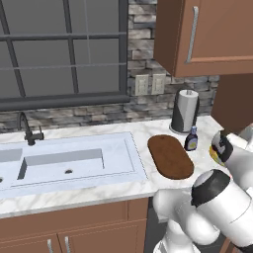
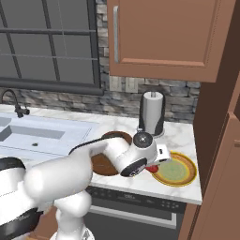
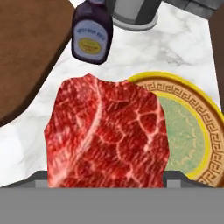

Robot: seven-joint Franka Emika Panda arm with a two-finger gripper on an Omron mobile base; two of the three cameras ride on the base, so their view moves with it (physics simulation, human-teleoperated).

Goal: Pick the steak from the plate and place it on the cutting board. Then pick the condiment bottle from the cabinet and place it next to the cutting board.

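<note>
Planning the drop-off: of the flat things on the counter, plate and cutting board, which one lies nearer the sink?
The cutting board, the dark brown oval beside the sink; the yellow-rimmed plate lies at the counter's far end by the tall cabinet.

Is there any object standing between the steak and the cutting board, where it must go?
No. Bare counter lies between the steak and the cutting board. The condiment bottle stands off to the side, beside the board's far end, near the paper towel roll.

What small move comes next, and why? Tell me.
Probably carry the steak sideways, level, toward the cutting board. The steak looms close in the hand view, apparently held in the gripper and raised over the edge of the plate, while the board lies bare just beside it.
</note>
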